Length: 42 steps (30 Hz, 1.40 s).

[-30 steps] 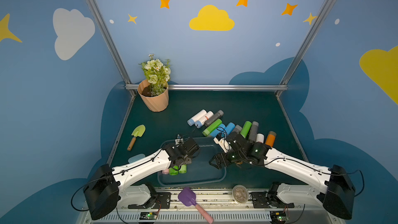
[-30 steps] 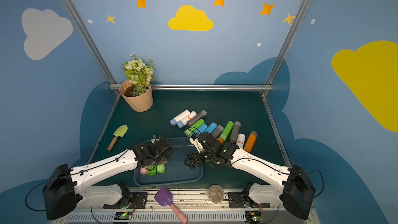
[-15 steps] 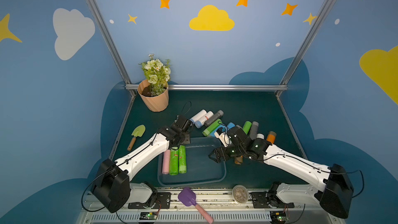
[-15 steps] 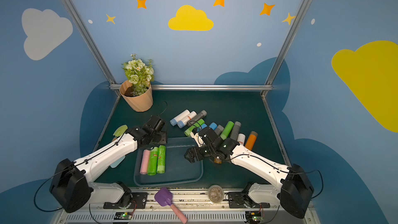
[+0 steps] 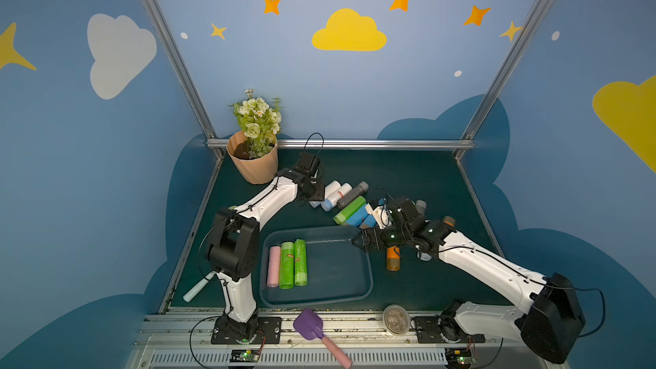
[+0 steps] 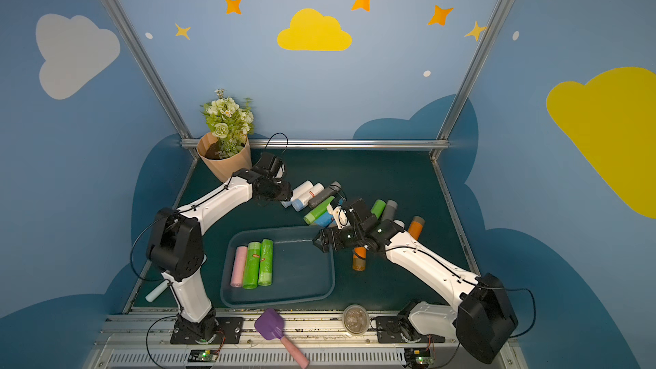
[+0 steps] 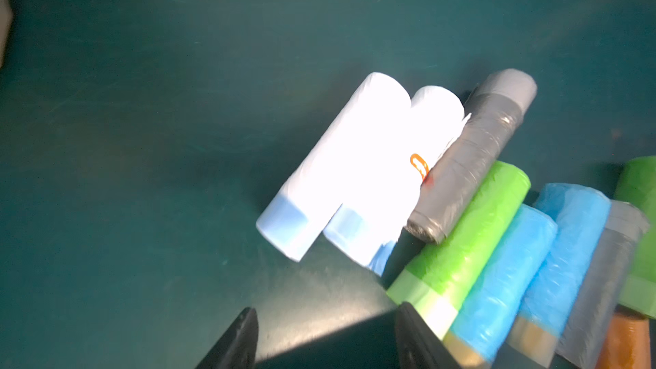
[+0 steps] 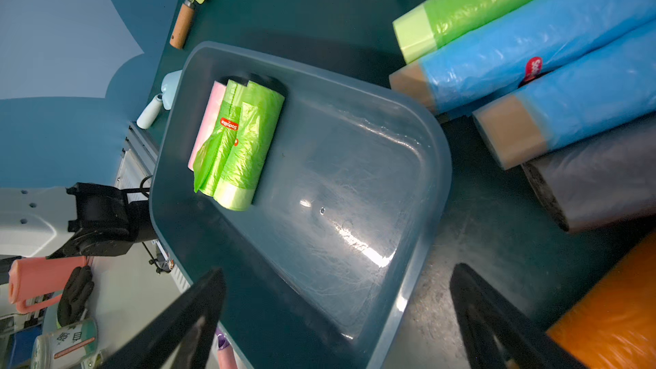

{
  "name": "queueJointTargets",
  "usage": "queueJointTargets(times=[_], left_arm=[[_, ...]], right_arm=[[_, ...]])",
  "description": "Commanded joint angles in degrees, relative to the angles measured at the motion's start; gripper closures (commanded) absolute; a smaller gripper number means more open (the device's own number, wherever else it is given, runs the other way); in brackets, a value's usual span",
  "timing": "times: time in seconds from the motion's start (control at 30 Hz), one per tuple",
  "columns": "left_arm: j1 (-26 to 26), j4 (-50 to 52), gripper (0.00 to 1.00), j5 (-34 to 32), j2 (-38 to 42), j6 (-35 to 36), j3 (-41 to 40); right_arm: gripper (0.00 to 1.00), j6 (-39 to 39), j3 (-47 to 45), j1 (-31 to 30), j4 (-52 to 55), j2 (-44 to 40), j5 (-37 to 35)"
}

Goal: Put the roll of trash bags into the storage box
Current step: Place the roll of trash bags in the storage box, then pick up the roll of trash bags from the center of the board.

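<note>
Left gripper [image 7: 326, 308] had quit the box [image 5: 340, 278], three rolls [image 5: 287, 269] inside, and reached the white rolls [image 7: 355, 157], jaws apart, empty. Right gripper [image 8: 337, 269] gaped wide, empty. Next pick pending.

A red oval sticker on a green roll [image 8: 219, 143] in the box [image 8: 422, 207] carries white letters, roughly "Sodolike". A like sticker on a blue roll [image 8: 539, 37] shows only "Sod" — the rest is hidden. The jar [image 8: 67, 346] label bears Chinese characters, unreadable. The white roll's [image 7: 401, 172] orange mark is blurred.
</note>
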State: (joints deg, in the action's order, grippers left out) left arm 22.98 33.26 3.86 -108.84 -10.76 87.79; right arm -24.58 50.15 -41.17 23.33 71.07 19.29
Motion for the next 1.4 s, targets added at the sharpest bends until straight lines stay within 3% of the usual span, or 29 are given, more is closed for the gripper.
queueJointTargets(times=[0.0, 0.27, 0.73, 1.23, 1.37], left_arm=[[-0.71, 1.38, 0.37, 1.97, -3.71, 4.58, 3.5], [-1.21, -0.63, 0.33, 5.92, -11.94, 10.69, 10.13], [-1.63, 0.6, 0.34, 3.79, -20.42, 11.04, 17.28], [-1.7, 3.78, 0.38, 2.34, -25.98, 11.93, 22.25], [-2.27, 3.89, 0.46, 1.57, -26.34, 10.9, 22.53]], right_arm=[[0.03, 1.33, 1.09, 0.97, 0.18, 1.05, 1.8], [0.03, 1.3, 0.46, 3.96, -0.46, 1.94, 3.79], [0.03, 3.96, 1.62, 7.82, -0.66, 6.02, 8.43], [0.03, 4.51, 1.97, 8.99, -0.74, 7.95, 9.89], [0.03, 4.21, 2.21, 8.99, -0.75, 8.21, 10.05]])
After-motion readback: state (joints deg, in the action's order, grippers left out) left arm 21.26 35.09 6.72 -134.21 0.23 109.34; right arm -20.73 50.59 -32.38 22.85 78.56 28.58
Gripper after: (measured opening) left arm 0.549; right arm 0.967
